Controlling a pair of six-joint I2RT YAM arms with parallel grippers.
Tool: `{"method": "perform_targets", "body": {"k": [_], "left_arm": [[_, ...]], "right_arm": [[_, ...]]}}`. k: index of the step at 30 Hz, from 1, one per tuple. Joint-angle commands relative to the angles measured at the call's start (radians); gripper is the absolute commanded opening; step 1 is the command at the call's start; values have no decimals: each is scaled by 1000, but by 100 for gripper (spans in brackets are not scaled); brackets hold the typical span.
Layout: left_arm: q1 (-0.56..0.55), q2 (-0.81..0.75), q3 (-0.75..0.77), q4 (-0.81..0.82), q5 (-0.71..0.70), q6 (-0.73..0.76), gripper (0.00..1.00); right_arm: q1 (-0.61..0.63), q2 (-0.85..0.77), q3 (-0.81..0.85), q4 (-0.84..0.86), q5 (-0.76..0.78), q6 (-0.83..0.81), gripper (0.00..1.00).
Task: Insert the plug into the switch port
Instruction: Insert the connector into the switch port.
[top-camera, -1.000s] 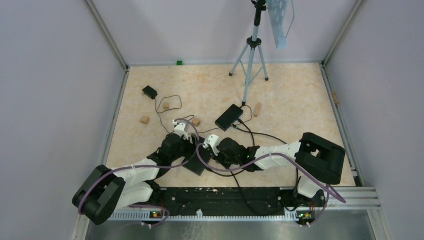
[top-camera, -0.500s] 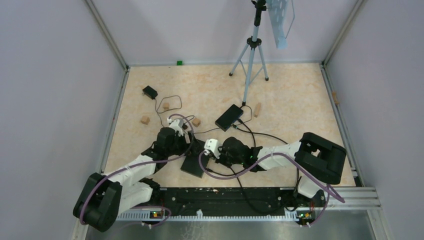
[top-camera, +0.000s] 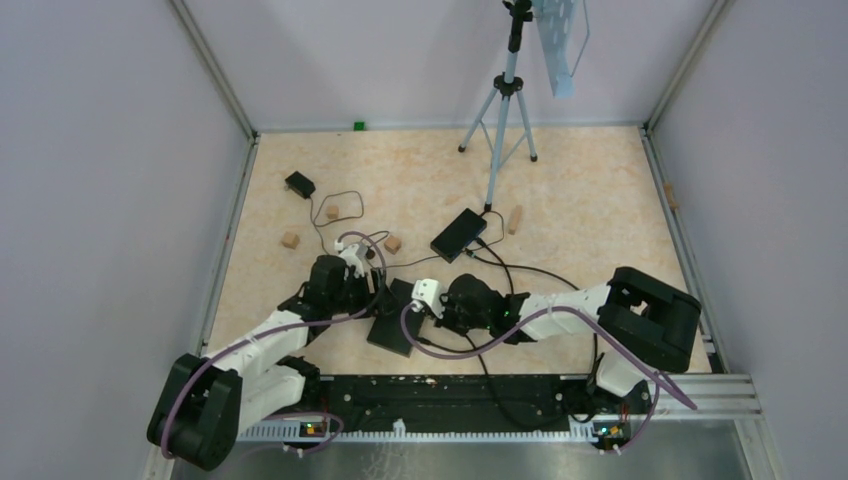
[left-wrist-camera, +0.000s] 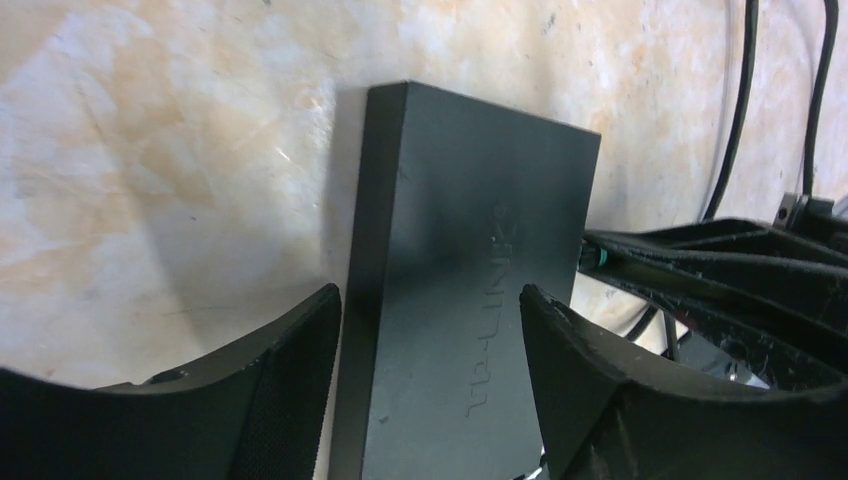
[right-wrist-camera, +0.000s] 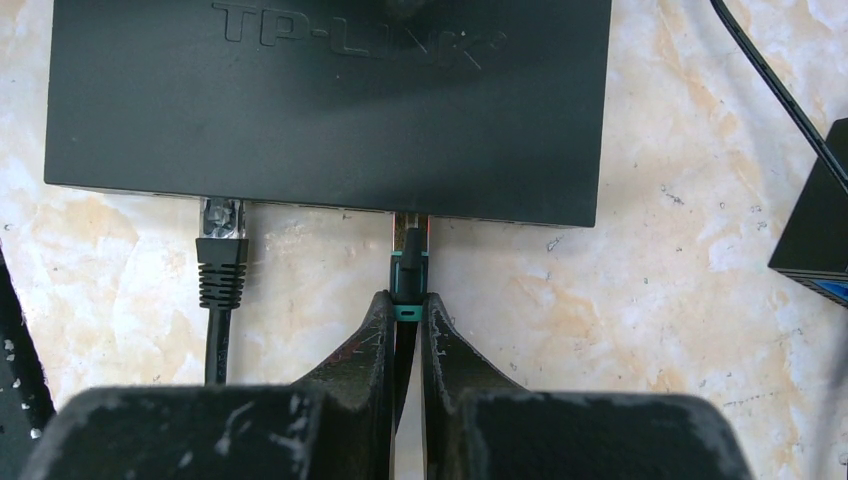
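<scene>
Switch: the TP-Link switch (right-wrist-camera: 330, 110) lay flat on the table near the arm bases, its port edge facing the right arm.
Plug: the green-booted plug (right-wrist-camera: 408, 262) stood with its tip at a port, beside an already connected black cable (right-wrist-camera: 220, 262).
Right gripper: the right gripper (right-wrist-camera: 408, 300) had its fingers pressed together on the plug's boot.
Left gripper: the left gripper (left-wrist-camera: 430, 300) was spread, one finger beside the switch body and the other over its top; contact could not be told.
Change: within the last second the left arm had shifted and turned a little at the switch, and the right gripper had shifted only slightly.
Meaning: the switch appeared braced for the push; full seating could not be confirmed.
Beyond: a second black box (top-camera: 458, 234) and a tripod (top-camera: 503, 100) stood farther back.
</scene>
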Motion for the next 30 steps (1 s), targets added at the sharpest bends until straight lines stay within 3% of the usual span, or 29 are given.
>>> {"method": "perform_targets", "body": {"k": [1,10,20,30], "left_arm": [[1,-3,-21,-63,119,36,70],[-78,43,-46,42,212,45,54],[-219,83,-75,218,240,-26,53],[-254,56,-47,200,251,16,50]], "right_arm": [[-12,-20,-10,-65,-6,-5,0],[-11,30,101,-8,-40,27,0],[-3,37,217,67,-166,18,0],[16,-14,169,185,-167,-89,0]]}}
